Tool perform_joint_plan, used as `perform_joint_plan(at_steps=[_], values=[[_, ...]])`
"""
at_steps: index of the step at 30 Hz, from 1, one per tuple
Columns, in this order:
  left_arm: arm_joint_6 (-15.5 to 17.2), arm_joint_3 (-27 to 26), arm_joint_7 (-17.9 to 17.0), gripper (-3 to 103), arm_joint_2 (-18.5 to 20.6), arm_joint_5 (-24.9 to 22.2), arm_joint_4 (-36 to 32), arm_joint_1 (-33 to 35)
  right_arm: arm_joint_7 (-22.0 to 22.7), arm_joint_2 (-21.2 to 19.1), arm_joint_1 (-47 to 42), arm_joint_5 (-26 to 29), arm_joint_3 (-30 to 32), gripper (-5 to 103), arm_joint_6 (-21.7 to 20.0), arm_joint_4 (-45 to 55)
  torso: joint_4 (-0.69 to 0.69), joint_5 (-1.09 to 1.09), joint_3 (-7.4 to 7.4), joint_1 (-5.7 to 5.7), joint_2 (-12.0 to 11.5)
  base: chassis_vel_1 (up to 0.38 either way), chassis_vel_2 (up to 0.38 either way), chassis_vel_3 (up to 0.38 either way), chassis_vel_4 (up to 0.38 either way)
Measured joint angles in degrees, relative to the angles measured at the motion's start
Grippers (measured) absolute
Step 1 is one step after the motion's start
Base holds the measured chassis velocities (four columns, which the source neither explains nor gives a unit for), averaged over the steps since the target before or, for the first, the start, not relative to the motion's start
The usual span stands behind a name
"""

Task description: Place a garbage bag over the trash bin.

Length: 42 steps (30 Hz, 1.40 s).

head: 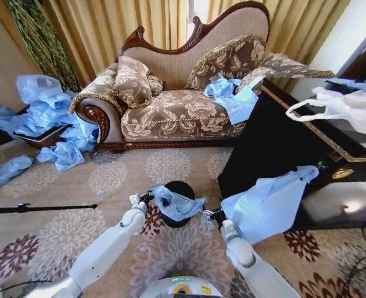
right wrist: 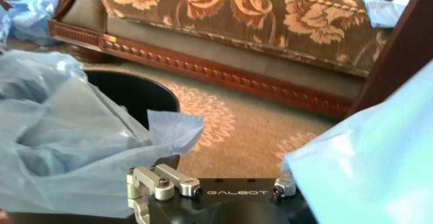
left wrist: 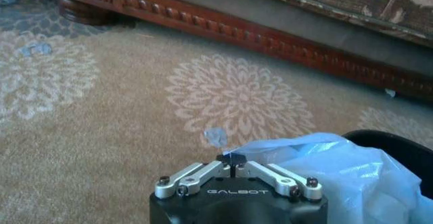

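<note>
Only the left hand pinches the garbage bag [head: 177, 205] draped over the trash bin [head: 182, 188]: left hand [head: 147, 197] at nine o'clock, open right hand [head: 206, 213] at four. Spread the mouth evenly around the rim.

Trash bin [head: 182, 188] on patterned carpet [head: 65, 230]

Trash bin [head: 179, 188]: small, black, cylindrical, standing upright on the patterned carpet in front of the sofa, its round rim partly covered. Garbage bag [head: 175, 203]: thin, crinkly, light-blue plastic, crumpled and draped across the bin's near rim and opening, with the far part of the rim still exposed; it is stretched between two opposite edges, not yet pulled down over the bin.
</note>
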Motion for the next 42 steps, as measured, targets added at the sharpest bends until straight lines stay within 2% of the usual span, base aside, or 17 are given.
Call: perform_joint_plan(at_steps=[14,24,33,42], values=[[0.06,-0.03,-0.25,0,-0.15,0.48,-0.76,1.21,1.69,-1.25,-0.15,1.03,-0.98,100,-3.25,10.25,0.0,-0.01,0.0,0.0,0.0,0.0,0.0,0.0,0.0],[0.05,-0.13,-0.32,0,-0.41,0.6,-1.0,1.31,0.94,0.92,3.46,1.34,-3.43,100,-3.13,0.06,0.0,0.0,0.0,0.01,0.0,0.0,0.0,0.0,0.0],[0.04,-0.12,-0.32,0,-0.46,0.47,-0.61,1.03,0.66,1.47,0.89,1.59,-4.44,100,-3.68,0.08,-0.01,0.0,0.0,0.01,0.0,0.0,0.0,0.0,0.0],[0.02,-0.12,-0.31,0,-0.42,0.29,-0.6,1.05,0.52,2.05,3.37,2.15,-4.44,100,-3.66,-3.6,0.0,0.0,0.0,0.01,0.0,0.0,0.0,0.0,0.0]])
